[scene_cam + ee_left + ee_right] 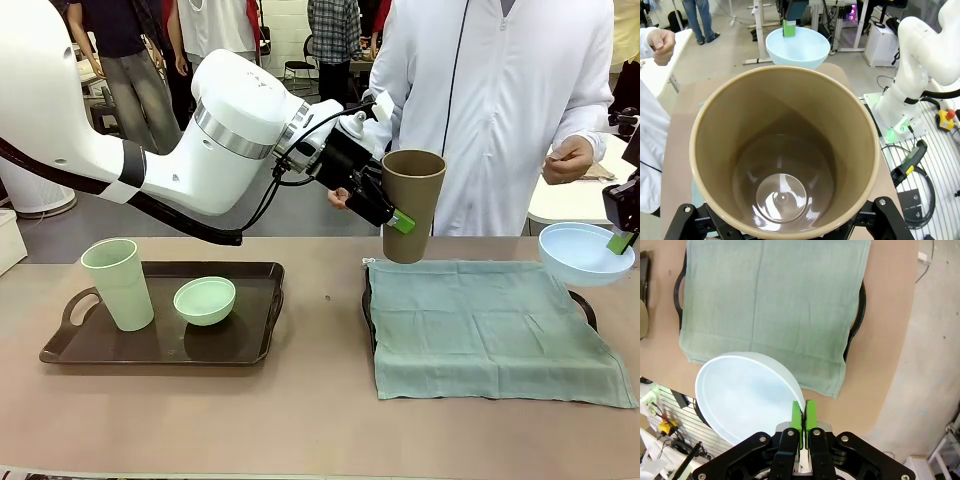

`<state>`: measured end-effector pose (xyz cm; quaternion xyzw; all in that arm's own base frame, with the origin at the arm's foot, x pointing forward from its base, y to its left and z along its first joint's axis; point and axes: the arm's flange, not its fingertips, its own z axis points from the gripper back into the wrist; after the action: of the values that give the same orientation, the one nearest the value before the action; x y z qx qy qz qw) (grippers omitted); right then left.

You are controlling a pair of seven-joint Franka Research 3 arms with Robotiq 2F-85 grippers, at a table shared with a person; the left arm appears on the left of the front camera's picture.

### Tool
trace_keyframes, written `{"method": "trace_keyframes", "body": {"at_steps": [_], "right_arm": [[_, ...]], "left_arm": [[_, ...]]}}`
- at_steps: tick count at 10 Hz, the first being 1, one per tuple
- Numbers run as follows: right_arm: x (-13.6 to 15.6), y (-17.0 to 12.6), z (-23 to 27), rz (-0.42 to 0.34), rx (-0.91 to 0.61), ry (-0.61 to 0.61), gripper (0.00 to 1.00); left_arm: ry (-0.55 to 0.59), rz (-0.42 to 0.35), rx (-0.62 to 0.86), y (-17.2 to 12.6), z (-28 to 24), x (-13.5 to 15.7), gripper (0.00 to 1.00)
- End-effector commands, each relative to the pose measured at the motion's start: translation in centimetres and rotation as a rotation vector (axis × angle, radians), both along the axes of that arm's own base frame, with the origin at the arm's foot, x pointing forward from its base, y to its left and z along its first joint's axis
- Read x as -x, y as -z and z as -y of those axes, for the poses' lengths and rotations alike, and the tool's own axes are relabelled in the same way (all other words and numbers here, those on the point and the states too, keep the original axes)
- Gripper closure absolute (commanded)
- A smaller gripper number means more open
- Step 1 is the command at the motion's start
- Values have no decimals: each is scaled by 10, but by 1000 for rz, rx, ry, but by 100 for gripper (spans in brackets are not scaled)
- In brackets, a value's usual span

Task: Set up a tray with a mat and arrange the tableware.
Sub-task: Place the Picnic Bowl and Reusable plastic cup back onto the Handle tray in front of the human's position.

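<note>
front view, left gripper (pixel 405 220) clamps upright brown cup (pixel 413 185), right gripper (pixel 621 241) pinches blue bowl (pixel 580 254)

Table (pixel 320 420): tan top, small dark spot (pixel 327 298) near ctr. Person in white coat (pixel 500 100) stands at far edge, ctr-right. Behind: bystanders (pixel 130 60), black chair (pixel 298 68), grey floor (pixel 312 215). White side table (pixel 565 205) far right, next to coat. Left wrist view: yellow box w/ red button (pixel 945 120) on ribbed panel (pixel 940 165); black handle w/ cable (pixel 910 159) on panel.
</note>
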<state>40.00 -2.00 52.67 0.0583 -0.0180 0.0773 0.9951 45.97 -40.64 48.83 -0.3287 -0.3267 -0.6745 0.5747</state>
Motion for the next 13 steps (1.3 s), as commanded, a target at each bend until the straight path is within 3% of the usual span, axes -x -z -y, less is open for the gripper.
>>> {"method": "trace_keyframes", "body": {"at_steps": [1,13], "right_arm": [[-3,-2,0,4,0,2,100],[-3,-2,0,4,0,2,100]], "left_arm": [[7,13,4,-3,-1,0,100],[7,13,4,-3,-1,0,100]]}}
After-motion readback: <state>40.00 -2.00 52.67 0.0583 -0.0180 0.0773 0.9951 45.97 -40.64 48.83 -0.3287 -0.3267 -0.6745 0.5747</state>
